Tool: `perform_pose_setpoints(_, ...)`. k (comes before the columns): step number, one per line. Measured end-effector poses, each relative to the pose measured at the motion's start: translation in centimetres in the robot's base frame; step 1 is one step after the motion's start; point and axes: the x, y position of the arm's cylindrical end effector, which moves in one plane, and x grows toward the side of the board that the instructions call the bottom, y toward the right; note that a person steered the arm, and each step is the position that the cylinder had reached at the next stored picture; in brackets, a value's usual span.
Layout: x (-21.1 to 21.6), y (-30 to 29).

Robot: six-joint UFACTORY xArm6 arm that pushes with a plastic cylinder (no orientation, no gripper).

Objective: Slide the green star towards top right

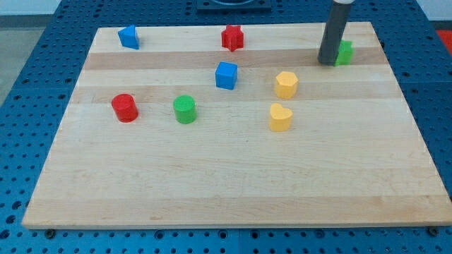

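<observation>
At the frame's upper right, my tip (328, 62) is touching the green star's (345, 52) left side on the unmarked wooden board (233, 183); there are no jaws.

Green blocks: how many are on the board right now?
2. A green cylinder sits left of centre; the green star is at the top right, partly hidden behind my tip.

No legible text — boards, blocks — anywhere

Red star (232, 37), blue cube (226, 75), yellow heart (280, 117)
</observation>
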Motion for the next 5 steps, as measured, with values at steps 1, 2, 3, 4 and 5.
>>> perform_pose_setpoints(1,1.6,0.4)
perform_pose_setpoints(2,2.5,1.5)
perform_pose_setpoints(3,2.3,3.1)
perform_pose_setpoints(4,1.2,3.4)
perform_pose_setpoints(5,-0.5,3.4)
